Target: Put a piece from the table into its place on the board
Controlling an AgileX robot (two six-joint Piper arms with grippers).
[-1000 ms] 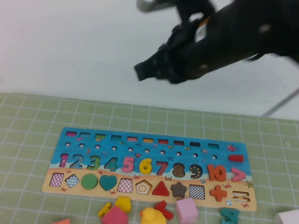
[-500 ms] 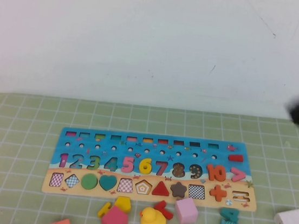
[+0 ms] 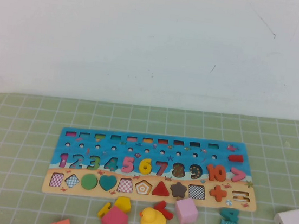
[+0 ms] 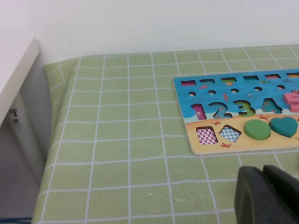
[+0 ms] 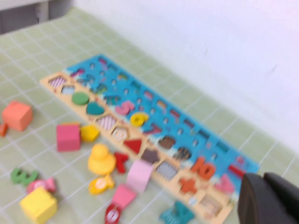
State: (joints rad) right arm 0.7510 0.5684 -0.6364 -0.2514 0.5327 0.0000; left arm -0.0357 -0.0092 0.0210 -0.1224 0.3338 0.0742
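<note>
While I am watching from the high view, neither arm is showing there. The board (image 3: 150, 149) is lying flat on the surface (image 3: 22, 129), long edge towards the robot, so both arms can reach its numeral row. The yellow 6 (image 3: 145, 166) is sitting in its own recess between the pink 5 and the red 7. It is looking level with its neighbours, so I am judging the placement done. Nothing yellow and numeral-shaped is lying loose that I would mistake for it. The duck (image 3: 152, 220) is standing just in front of the board among other loose pieces, and a white block (image 3: 292, 223) is resting apart off the right end.

The left claw (image 4: 260, 173) is hanging over bare cloth near the board's "1" end, on the near side. Its two dark fingers are appearing pressed together, with nothing between them and nothing touching them. The right claw (image 5: 264, 179) is hovering above the surface by the "10" end. It is looking closed too, empty, and clear of every piece. I am reading both as pulled back so the board is left undisturbed.
</note>
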